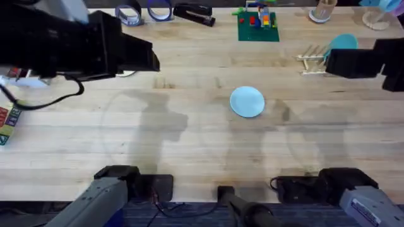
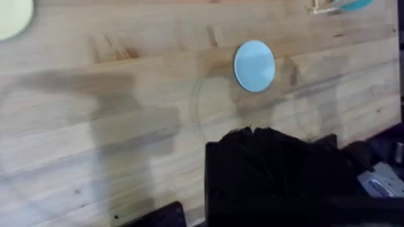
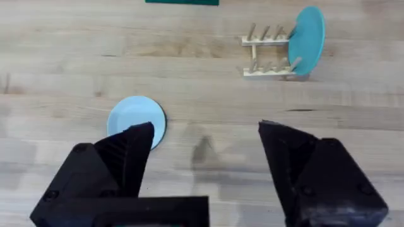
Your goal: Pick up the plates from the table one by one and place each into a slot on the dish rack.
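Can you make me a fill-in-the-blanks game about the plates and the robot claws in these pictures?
1. The plate lying flat in the middle of the table is light ____.
2. A teal plate stands upright in the wooden dish ____.
3. The right claw has its fingers wide ____.
4. The plate at the corner of the left wrist view is pale ____.

Missing words: blue; rack; open; yellow

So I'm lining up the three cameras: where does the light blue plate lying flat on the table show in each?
Overhead: light blue plate lies flat mid-table, right of centre.
Left wrist: same plate, upper middle, above the dark gripper body.
Right wrist: plate, lower left, partly behind a black finger.
Shared landmark: the dish rack holding a teal plate.
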